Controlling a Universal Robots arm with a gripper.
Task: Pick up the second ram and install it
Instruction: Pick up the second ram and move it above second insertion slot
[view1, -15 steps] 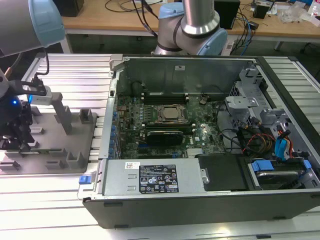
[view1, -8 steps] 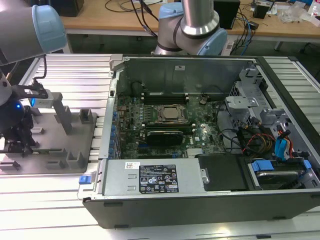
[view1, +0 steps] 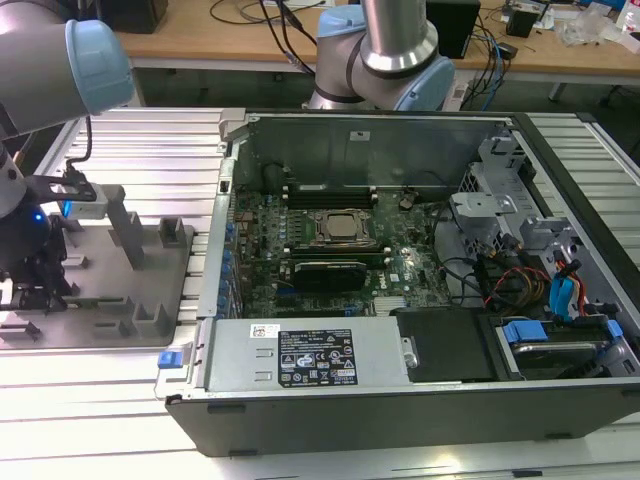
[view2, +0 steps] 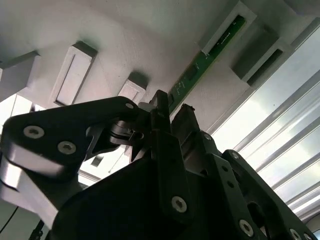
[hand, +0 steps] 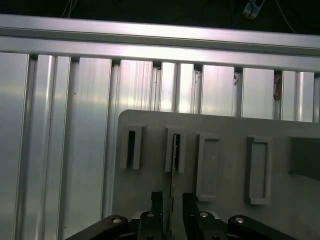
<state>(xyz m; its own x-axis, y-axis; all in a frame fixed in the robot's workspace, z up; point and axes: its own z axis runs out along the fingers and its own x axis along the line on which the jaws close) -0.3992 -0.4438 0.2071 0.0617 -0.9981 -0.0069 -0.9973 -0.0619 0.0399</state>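
- The second ram (view2: 200, 62) stood on edge in a slotted block (hand: 181, 150), and in both wrist views I saw its near end reach in between the tips of the claw (hand: 172, 205).
- The claw was spread, straddling the stick. In the first wrist view I could make out a thin gap between the board and each of the fingers (hand: 157, 202), so nothing was clamped.
- More slotted blocks sat on either side of that one, just ahead of the fingertips: a narrow block (hand: 131, 147) on one side and a wider block (hand: 207, 165) on the other.
- All of them rose from a grey fixture plate (hand: 150, 125) directly beneath the claw.
- The plate lay on a ribbed aluminium table (hand: 75, 125) that stretched out beyond the claw.
- In the exterior view an open computer case (view1: 470, 130) sat well apart from the claw, toward the exterior view's right, with its motherboard (view1: 405, 235) exposed.
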